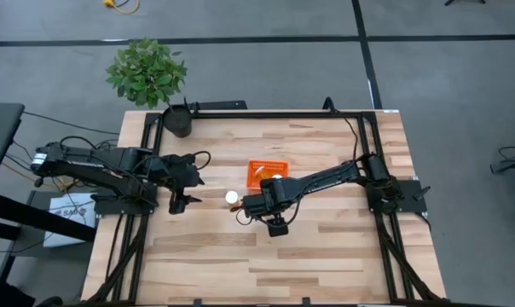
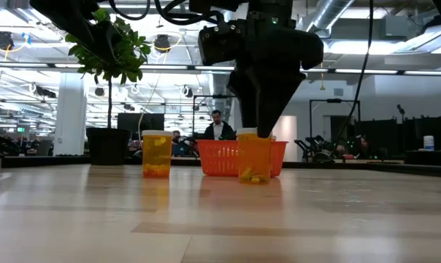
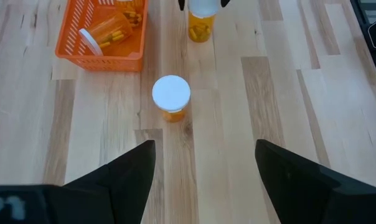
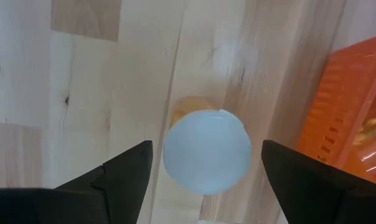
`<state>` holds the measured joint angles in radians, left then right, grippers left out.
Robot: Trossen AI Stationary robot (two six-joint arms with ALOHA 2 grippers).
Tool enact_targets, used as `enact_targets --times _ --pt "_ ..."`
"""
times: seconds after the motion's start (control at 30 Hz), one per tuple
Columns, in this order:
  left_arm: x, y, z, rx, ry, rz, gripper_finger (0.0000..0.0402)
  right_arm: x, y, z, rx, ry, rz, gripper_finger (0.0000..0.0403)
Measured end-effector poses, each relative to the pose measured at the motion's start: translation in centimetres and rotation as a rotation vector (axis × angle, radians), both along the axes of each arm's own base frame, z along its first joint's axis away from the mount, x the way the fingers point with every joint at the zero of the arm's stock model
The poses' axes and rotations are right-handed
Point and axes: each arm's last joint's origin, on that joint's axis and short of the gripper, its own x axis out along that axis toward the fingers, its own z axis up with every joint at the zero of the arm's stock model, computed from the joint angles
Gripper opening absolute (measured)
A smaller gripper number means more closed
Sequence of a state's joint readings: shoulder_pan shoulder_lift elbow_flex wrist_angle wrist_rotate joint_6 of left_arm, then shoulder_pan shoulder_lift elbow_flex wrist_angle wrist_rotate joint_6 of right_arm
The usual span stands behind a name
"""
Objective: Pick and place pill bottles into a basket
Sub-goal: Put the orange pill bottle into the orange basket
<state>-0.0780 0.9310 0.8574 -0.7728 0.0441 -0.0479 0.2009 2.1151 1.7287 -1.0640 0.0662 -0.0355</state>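
R tool [image 4: 203, 165] spread over upright bottle [image 4: 206, 149], cap up, beside basket [image 4: 356, 112]

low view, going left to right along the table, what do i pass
black plant pot → standing pill bottle → orange basket → second pill bottle under the right gripper

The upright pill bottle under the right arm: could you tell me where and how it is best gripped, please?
Grip the upright pill bottle across its round white cap, coming straight down. It stands upright on the table, and the open right end effector is already above it, one finger either side.
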Motion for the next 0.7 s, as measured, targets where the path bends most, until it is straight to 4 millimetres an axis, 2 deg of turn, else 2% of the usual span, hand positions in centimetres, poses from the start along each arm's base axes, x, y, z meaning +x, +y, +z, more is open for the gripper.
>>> enact_targets --times 0.17,0.23,0.3,0.7 --pt "0.0 0.0 0.0 0.000 0.001 0.000 0.0265 0.2 -0.2 -2.0 -0.008 0.068 0.011 0.0296" --pt "0.0 0.0 0.0 0.000 0.001 0.000 0.0265 1.1 -0.1 -2.5 0.004 0.023 0.014 0.0296" --pt "0.0 0.0 0.0 -0.002 0.002 0.002 0.0265 0.7 -0.1 -2.8 0.002 0.063 0.012 0.0296" --pt "0.0 0.0 0.0 -0.002 0.005 0.001 0.0265 0.9 -0.4 -2.7 0.008 0.043 0.006 0.0283"
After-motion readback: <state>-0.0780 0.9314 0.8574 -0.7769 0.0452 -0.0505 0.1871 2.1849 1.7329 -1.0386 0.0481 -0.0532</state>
